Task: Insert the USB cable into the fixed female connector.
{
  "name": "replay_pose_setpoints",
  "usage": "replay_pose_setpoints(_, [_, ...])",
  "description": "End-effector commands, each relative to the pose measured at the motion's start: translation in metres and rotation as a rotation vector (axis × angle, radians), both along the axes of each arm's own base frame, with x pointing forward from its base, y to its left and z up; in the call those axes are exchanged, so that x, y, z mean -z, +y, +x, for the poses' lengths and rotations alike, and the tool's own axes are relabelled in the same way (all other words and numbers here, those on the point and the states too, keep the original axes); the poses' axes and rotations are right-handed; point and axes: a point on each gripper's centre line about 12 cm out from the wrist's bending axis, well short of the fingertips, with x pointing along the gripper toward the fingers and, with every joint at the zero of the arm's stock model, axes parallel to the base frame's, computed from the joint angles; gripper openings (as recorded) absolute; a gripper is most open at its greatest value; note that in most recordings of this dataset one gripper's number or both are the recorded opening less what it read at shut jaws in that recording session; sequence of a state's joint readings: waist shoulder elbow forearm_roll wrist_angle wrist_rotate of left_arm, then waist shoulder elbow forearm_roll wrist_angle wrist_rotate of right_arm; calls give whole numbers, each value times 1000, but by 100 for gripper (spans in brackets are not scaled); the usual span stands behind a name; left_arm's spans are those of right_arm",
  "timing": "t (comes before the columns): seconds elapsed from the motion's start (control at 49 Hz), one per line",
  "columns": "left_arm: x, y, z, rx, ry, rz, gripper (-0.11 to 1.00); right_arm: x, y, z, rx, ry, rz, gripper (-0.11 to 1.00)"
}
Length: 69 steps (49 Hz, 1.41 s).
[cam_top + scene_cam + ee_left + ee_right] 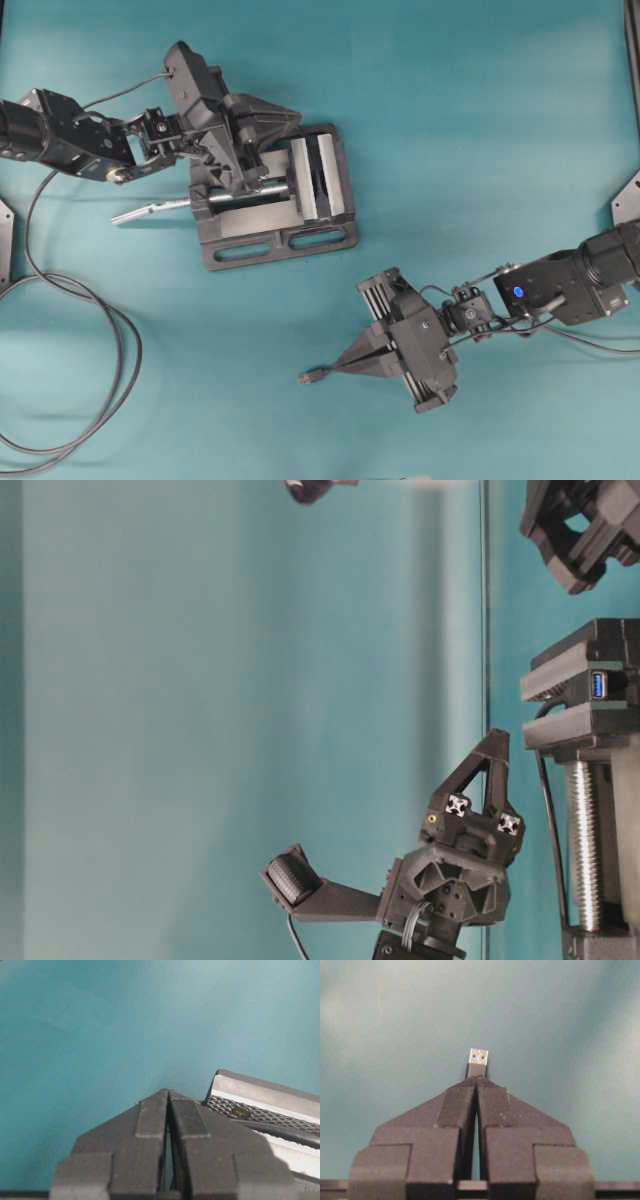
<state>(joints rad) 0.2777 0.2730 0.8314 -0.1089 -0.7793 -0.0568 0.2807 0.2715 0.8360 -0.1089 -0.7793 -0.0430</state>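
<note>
My right gripper [343, 367] [477, 1080] hovers over the mat at the lower middle, fingers pointing left. It is shut on the USB cable just behind the plug [312, 376], whose black body and metal tip [478, 1061] stick out past the fingertips. The fixed female connector [598, 685] sits clamped in the grey vise [270, 215], its blue port showing in the table-level view. My left gripper [296, 119] [167, 1094] is shut on nothing and hangs above the vise's far side, beside a knurled vise jaw [260, 1112].
The vise's screw handle [150, 209] sticks out to the left. A thick black cable [110, 330] loops over the mat at the lower left. Bare teal mat lies between the plug and the vise.
</note>
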Motion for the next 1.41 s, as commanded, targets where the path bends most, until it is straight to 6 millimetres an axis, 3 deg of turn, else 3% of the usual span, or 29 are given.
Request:
replay_pose_setpoints(0.0, [-28, -5, 3, 38, -59, 46, 1, -9, 3, 5, -2, -31, 14, -1])
replay_pose_setpoints(0.082, [-40, -7, -3, 39, -71, 46, 7, -12, 3, 6, -2, -39, 18, 0])
replay_pose_setpoints(0.204, [-56, -15, -15, 47, -66, 18, 3, -18, 3, 6, 2, -42, 31, 0])
replay_pose_setpoints(0.347, [-66, -32, -27, 71, 48, -83, 11, -16, 2, 5, 11, -9, 28, 0])
replay_pose_setpoints(0.429, [-72, -39, -34, 78, 132, -136, 28, -15, 1, 5, 13, 3, 25, 0])
replay_pose_setpoints(0.572, [-93, -47, -48, 89, 156, -168, 70, -18, 2, 10, 14, -9, 28, 4])
replay_pose_setpoints(0.654, [-109, -52, -53, 102, 103, -157, 91, -22, 1, 14, 20, -21, 31, 20])
replay_pose_setpoints(0.715, [-117, -60, -58, 127, 60, -140, 99, -23, 0, 16, 25, -23, 31, 36])
replay_pose_setpoints(0.837, [-120, -64, -65, 137, -40, -113, 98, -21, -5, 21, 49, 3, 28, 72])
replay_pose_setpoints(0.878, [-121, -66, -67, 144, -89, -102, 97, -19, -6, 22, 53, 17, 25, 78])
replay_pose_setpoints(0.98, [-130, -81, -73, 193, -270, -56, 97, -14, -7, 25, 57, 38, 16, 74])
replay_pose_setpoints(1.144, [-137, -80, -100, 179, -512, 12, 97, -2, -1, 26, 54, 72, 29, 71])
replay_pose_setpoints(1.389, [-115, -86, -116, 198, -347, -18, 97, 2, 8, 27, 69, 109, 91, 71])
